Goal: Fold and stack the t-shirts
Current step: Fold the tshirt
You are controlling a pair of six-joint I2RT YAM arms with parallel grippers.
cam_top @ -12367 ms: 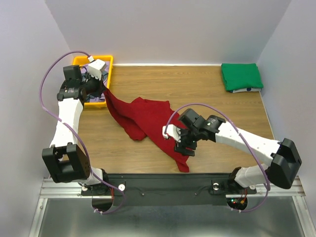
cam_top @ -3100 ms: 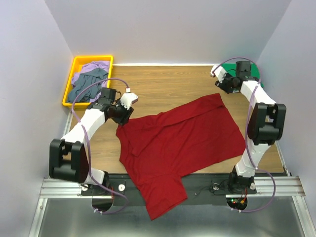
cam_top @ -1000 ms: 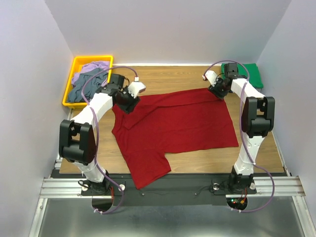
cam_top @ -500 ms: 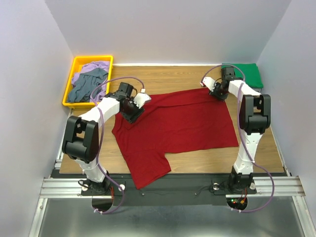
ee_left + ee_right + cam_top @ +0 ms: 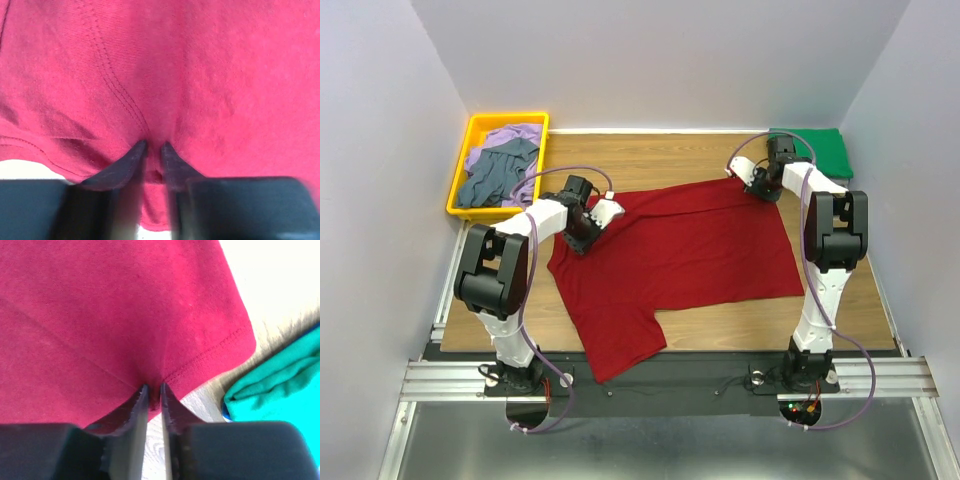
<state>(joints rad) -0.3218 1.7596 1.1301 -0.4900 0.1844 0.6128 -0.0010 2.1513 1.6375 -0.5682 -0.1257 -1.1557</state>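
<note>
red shirt lies spread flat on the table, near part over the front edge. left gripper and right gripper each clamp a thin pinch at its far corners. we judge uneven pull could slip a pinch, or drag cloth onto green shirt.

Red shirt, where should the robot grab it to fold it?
Pinch the red shirt near its far corners, from above. It lies flat, so an edge probably bunches easiest; the left gripper and right gripper are shut on it there.
</note>
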